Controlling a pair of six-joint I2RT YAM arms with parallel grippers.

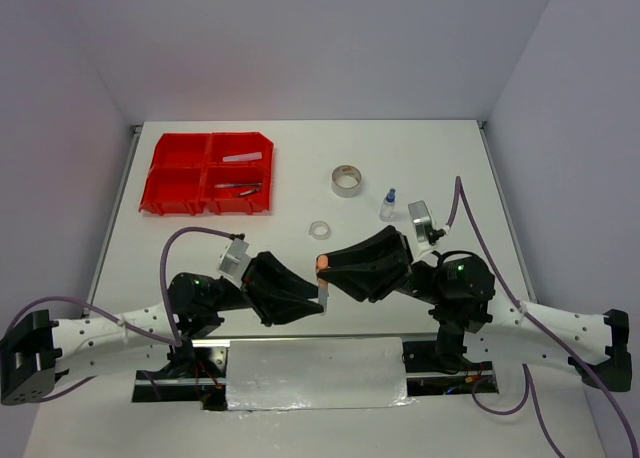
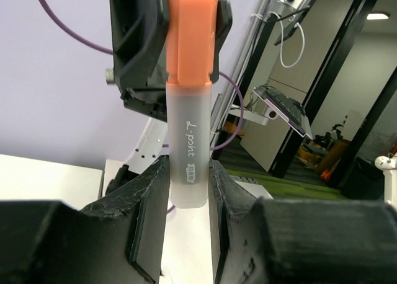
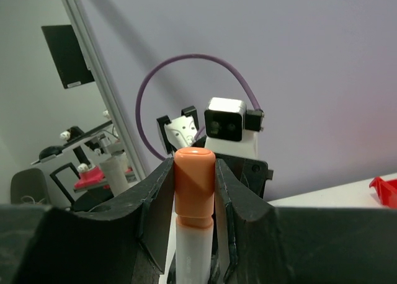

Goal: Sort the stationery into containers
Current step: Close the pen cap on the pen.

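Note:
An orange-capped marker (image 1: pixel 321 281) with a frosted white barrel hangs between both grippers, above the table's near middle. My left gripper (image 1: pixel 322 300) is shut on the barrel's end (image 2: pixel 189 172). My right gripper (image 1: pixel 320 266) is shut on the orange cap (image 3: pixel 194 181), and the left wrist view shows that cap (image 2: pixel 191 36) at the top. The red organiser tray (image 1: pixel 207 173) sits at the far left, with thin dark pens (image 1: pixel 238 187) and a pale piece (image 1: pixel 243 158) in its right compartments. A grey tape roll (image 1: pixel 347 180), a clear tape ring (image 1: pixel 320 229) and a blue-capped bottle (image 1: pixel 388 205) lie on the table.
The white table (image 1: pixel 440 158) is walled at the back and on both sides. A shiny plate (image 1: pixel 315 373) lies between the arm bases at the near edge. Purple cables loop off both arms.

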